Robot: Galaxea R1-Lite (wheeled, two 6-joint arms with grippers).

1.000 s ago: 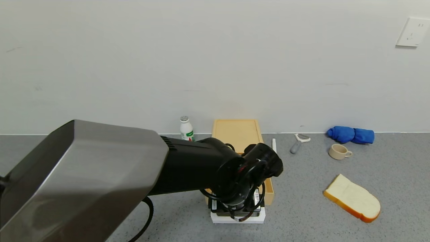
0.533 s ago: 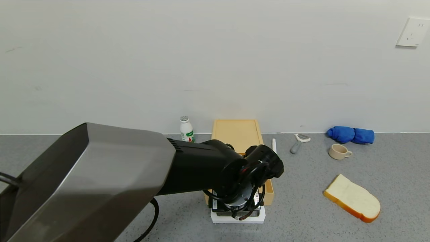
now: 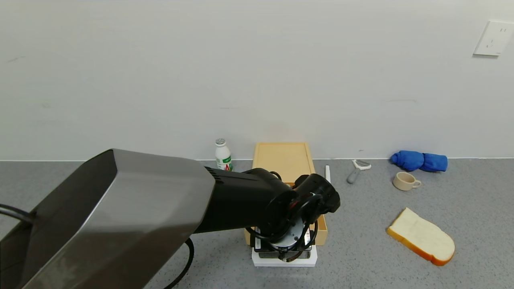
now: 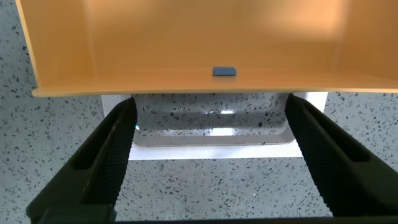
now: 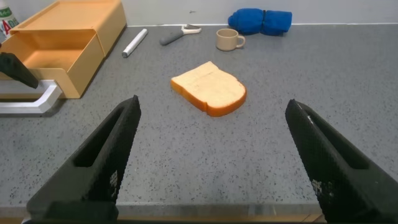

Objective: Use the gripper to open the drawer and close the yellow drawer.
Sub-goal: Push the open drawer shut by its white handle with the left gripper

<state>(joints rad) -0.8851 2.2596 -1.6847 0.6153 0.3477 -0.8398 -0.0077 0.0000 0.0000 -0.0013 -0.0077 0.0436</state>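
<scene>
The tan-yellow drawer (image 3: 284, 157) stands against the back wall with its tray (image 3: 322, 229) slid out toward me. Its white loop handle (image 3: 284, 262) lies at the near end. My left gripper (image 3: 284, 252) points down over the handle, mostly hidden by its own wrist. In the left wrist view the left gripper (image 4: 211, 115) is open, its fingers (image 4: 118, 143) standing either side of the handle (image 4: 211, 149), in front of the tray's front wall (image 4: 186, 43). My right gripper (image 5: 213, 104) is open and empty, low over the table's front right, out of the head view.
A small white bottle (image 3: 223, 154) stands left of the drawer. A white stick (image 3: 327, 173), a peeler (image 3: 356, 170), a beige cup (image 3: 405, 181) and a blue cloth (image 3: 419, 161) lie to the right at the back. A bread slice (image 3: 421, 237) lies nearer on the right.
The left arm's grey shell has shifted to the right and the wrist has settled a little lower over the handle. The tray and handle have not visibly moved.
</scene>
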